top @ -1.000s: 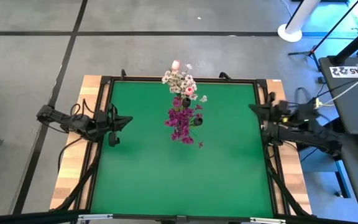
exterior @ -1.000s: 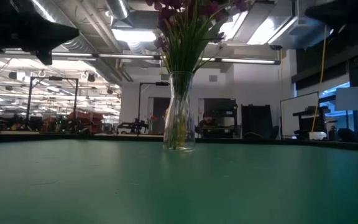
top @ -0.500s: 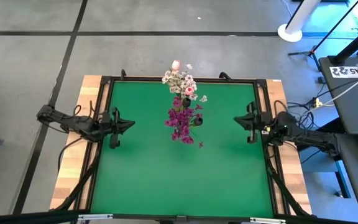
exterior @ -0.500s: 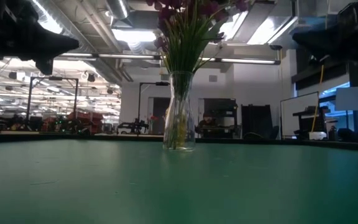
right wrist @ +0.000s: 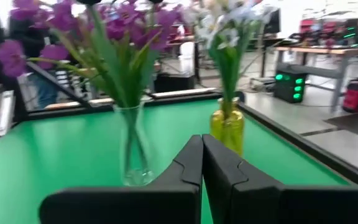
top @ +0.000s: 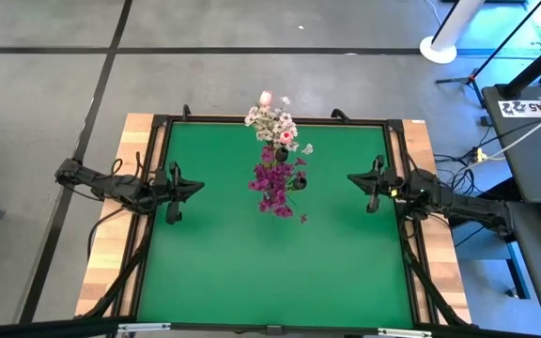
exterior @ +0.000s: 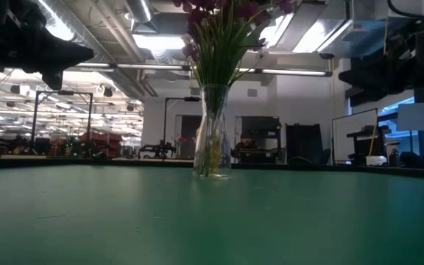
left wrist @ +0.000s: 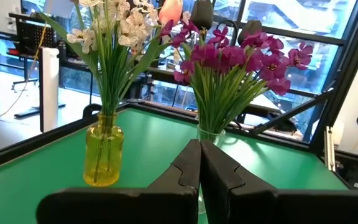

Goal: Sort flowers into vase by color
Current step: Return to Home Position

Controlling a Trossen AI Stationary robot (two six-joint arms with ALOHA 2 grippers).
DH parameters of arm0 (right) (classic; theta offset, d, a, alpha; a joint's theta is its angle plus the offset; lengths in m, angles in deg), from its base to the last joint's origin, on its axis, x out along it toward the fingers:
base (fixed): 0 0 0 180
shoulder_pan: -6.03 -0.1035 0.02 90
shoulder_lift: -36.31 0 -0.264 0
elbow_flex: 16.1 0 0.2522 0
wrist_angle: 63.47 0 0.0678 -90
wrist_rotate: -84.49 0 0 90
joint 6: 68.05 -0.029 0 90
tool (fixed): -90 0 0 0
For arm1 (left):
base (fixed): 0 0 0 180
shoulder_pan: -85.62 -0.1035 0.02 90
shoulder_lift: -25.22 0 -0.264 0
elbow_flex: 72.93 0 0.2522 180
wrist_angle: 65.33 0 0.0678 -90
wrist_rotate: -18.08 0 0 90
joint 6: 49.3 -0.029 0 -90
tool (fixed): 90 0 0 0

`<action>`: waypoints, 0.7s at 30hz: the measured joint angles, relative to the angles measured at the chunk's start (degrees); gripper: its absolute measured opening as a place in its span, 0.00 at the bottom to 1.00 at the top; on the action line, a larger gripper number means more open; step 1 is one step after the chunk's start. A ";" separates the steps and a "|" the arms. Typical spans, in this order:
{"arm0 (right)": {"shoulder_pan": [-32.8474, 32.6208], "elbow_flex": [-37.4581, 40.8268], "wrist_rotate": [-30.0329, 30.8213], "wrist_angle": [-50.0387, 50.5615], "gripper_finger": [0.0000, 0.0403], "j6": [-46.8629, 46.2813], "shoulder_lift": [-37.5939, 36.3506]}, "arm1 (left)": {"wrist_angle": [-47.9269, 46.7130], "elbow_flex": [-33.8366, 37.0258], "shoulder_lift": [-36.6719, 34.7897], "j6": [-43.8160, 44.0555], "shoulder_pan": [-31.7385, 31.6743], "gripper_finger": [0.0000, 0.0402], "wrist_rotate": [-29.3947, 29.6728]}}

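Sorting looks finished, you see: magenta-purple sprigs (top: 275,180) fill the clear glass vase (exterior: 212,140), white sprigs (top: 270,122) the yellow glass vase (left wrist: 103,155) at its twelve o'clock, left gripper (left wrist: 199,146) and right gripper (right wrist: 202,142) pinched closed, empty.

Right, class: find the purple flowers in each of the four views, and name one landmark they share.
High view: purple flowers near the centre of the green table.
Low view: purple flowers at the top edge, above the clear vase.
Left wrist view: purple flowers beside the white flowers.
Right wrist view: purple flowers beside the white flowers.
Shared landmark: the green table, in all four.
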 joint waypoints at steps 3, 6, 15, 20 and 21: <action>0.00 0.02 1.97 -0.24 0.03 0.39 0.00 | 0.01 0.00 0.00 -0.02 0.00 0.00 0.01; -0.02 0.04 2.43 -0.30 0.03 0.42 0.00 | 0.01 0.00 0.00 -0.02 0.00 0.00 0.02; -0.02 0.07 1.39 -0.14 0.03 0.40 0.02 | 0.02 0.00 0.00 -0.04 0.00 0.00 0.04; -0.02 0.10 1.37 -0.12 0.03 0.40 0.02 | 0.00 0.00 0.00 -0.04 0.00 0.00 0.04; -0.02 0.11 1.39 -0.12 0.03 0.40 0.02 | 0.01 0.00 0.00 -0.04 0.00 0.00 0.04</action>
